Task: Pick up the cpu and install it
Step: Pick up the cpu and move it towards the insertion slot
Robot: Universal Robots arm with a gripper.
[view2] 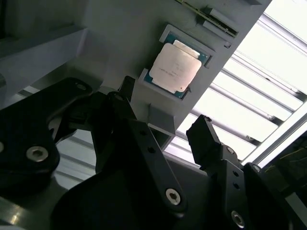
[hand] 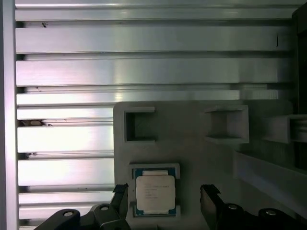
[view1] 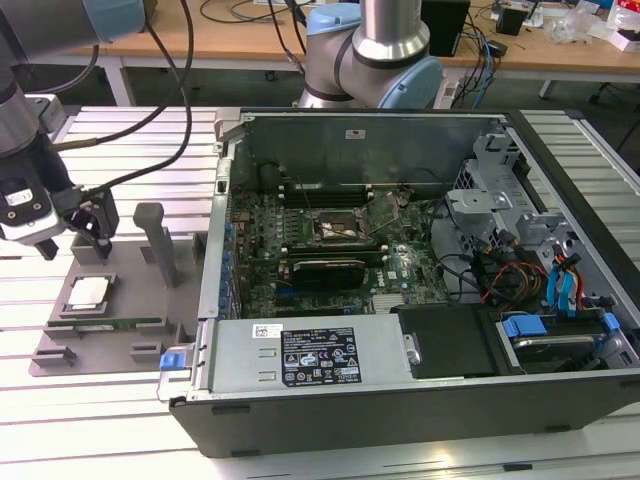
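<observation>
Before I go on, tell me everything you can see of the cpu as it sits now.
The cpu is a small flat square chip with a silvery-white metal top plate bearing faint print, and a thin darker, bluish rim. It lies flat, plate up, seated in a raised square pocket of the grey holder on the slatted table, at the exterior view's left, outside the computer case. Only the pocket touches it. The open gripper hangs above, clear of it.

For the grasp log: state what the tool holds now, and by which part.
Nothing is held. The tool is open above the cpu, which lies untouched in its recess on the grey tray.
</observation>
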